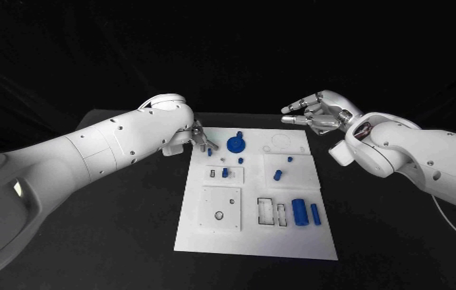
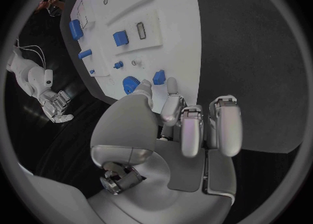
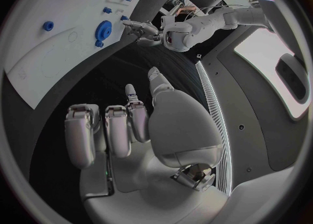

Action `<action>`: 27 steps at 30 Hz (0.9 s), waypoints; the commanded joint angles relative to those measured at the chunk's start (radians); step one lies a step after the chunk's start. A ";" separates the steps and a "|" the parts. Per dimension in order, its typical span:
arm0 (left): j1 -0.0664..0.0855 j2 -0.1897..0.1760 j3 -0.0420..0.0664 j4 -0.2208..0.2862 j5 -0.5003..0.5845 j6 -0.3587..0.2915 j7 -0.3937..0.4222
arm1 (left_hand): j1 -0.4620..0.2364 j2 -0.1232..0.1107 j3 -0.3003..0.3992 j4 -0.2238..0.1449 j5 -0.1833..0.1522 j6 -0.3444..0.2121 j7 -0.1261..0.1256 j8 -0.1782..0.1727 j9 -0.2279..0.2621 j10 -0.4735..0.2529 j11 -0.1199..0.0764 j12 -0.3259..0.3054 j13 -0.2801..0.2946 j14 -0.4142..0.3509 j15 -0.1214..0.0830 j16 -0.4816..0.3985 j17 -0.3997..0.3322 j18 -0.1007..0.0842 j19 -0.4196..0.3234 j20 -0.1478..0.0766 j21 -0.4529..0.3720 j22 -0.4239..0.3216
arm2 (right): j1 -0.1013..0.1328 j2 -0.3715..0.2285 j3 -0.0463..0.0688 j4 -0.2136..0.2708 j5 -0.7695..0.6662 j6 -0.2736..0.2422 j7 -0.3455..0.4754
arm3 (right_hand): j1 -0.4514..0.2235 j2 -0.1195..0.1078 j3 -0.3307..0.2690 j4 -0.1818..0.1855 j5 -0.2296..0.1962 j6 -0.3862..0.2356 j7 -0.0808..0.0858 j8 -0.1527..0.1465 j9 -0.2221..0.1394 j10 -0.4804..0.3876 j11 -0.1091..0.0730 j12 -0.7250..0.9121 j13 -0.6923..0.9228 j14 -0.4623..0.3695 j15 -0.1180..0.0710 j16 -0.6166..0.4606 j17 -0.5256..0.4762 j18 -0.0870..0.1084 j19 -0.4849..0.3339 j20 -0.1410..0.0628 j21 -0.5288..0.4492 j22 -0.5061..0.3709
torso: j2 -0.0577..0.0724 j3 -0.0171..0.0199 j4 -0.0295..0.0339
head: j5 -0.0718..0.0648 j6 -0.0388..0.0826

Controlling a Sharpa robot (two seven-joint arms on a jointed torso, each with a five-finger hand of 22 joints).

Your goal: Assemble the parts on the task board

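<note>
With the left hand (image 1: 198,138) empty above a small blue part (image 1: 209,151) at the task board (image 1: 256,240) edge beside the blue gear (image 1: 236,146), and the right hand (image 1: 318,113) empty, fingers curled, a loose pinch risks dropping it.

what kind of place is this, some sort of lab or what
Probably a robotics lab or test bench: a white task board with small blue parts lies on a black table, between the left hand and right hand.

Overhead head view, two wrist fisheyes
</note>
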 commanded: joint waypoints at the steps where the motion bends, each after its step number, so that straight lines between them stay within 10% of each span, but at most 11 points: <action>1: 0.000 0.003 0.000 0.003 0.024 0.023 0.011 | 0.014 -0.002 0.004 -0.004 0.002 0.004 -0.005 0.004 0.001 0.007 -0.003 0.007 0.000 0.104 -0.006 0.003 0.263 -0.004 0.051 -0.007 0.004 0.109 | -0.001 0.002 0.000 -0.001 -0.006 0.017 0.010 | -0.007 0.004 -0.008 0.000 0.003 -0.009 -0.001 0.000 0.002 -0.003 0.000 -0.005 0.146 0.073 0.001 -0.005 0.133 0.005 0.041 0.003 -0.007 0.100 | 0.000 -0.0001 0.0000 | 0.000 -0.001; 17: -0.001 0.007 0.000 0.000 0.035 0.014 0.023 | 0.114 0.034 0.047 -0.026 0.005 -0.007 -0.007 0.008 0.011 0.005 -0.006 0.004 -0.002 0.104 -0.007 0.003 0.263 -0.003 0.048 -0.008 0.001 0.106 | -0.002 0.008 -0.001 -0.005 -0.005 0.020 0.010 | -0.005 0.005 -0.008 0.000 0.005 -0.009 -0.001 0.000 0.002 -0.003 0.000 -0.004 0.147 0.073 0.001 -0.005 0.133 0.005 0.041 0.003 -0.007 0.101 | 0.001 -0.0001 -0.0003 | 0.001 -0.003; 27: -0.002 0.013 -0.003 -0.008 0.044 -0.004 0.041 | 0.285 0.076 0.265 -0.116 0.014 -0.046 -0.001 -0.012 0.008 -0.009 -0.004 -0.014 -0.014 0.104 -0.009 0.003 0.263 0.000 0.043 -0.013 -0.009 0.095 | -0.003 0.009 -0.001 -0.007 -0.002 0.023 0.010 | -0.005 0.005 -0.008 0.000 0.005 -0.009 -0.001 0.000 0.002 -0.003 0.000 -0.004 0.147 0.073 0.001 -0.005 0.133 0.005 0.041 0.003 -0.007 0.101 | 0.001 -0.0005 -0.0007 | -0.001 -0.006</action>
